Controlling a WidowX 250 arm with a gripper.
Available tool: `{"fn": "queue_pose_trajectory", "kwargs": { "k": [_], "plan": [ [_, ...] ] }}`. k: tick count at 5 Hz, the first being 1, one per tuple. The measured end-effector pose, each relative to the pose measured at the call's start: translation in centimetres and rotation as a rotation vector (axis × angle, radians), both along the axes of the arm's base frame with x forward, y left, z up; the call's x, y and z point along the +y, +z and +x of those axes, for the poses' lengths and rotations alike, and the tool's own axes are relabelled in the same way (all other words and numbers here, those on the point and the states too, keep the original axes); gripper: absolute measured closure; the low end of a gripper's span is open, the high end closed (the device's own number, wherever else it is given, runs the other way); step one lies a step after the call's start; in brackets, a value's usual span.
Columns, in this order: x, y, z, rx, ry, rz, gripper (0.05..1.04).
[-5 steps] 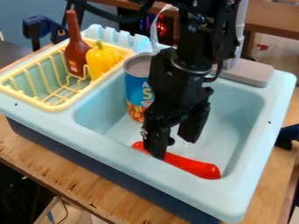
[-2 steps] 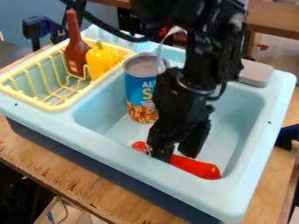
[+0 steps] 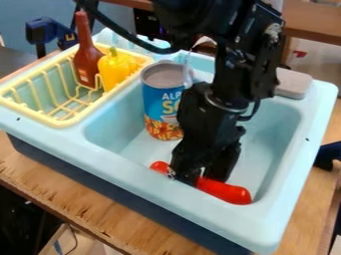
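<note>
A dark blue clamp-like tool is at the upper left, behind the light blue toy sink, which sits on a wooden counter. In the sink's left part is a yellow wire rack with a brown bottle upright in it, just beside a yellow pepper. Next, a tall can with a blue label stands in the basin. In front of it, the long red object lies slantwise on the basin floor, along the near wall. The black pincer is down at its middle; I cannot tell whether it is clamped on it. Farther right, a grey block rests on the back rim.
</note>
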State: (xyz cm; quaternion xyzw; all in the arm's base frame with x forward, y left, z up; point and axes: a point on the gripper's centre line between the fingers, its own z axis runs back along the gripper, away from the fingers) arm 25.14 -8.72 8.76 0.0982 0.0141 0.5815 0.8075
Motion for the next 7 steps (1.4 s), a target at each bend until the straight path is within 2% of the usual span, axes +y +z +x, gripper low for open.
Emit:
{"fn": "queue_pose_trajectory", "kwargs": {
  "k": [1, 2, 4, 5, 6, 7],
  "plan": [
    [-0.1, 0.0, -0.1, 0.014, -0.052, -0.022, 0.473],
    [0.0, 0.2, -0.1, 0.021, -0.082, -0.018, 0.553],
    [0.7, 2.9, 1.4, 0.009, -0.143, -0.006, 0.553],
    [0.7, 5.2, 2.2, -0.043, -0.196, -0.036, 0.553],
    [1.1, 6.7, 1.9, -0.075, -0.265, -0.018, 0.553],
    [0.9, 5.8, 1.1, -0.051, -0.452, -0.059, 0.553]
  ]
}}
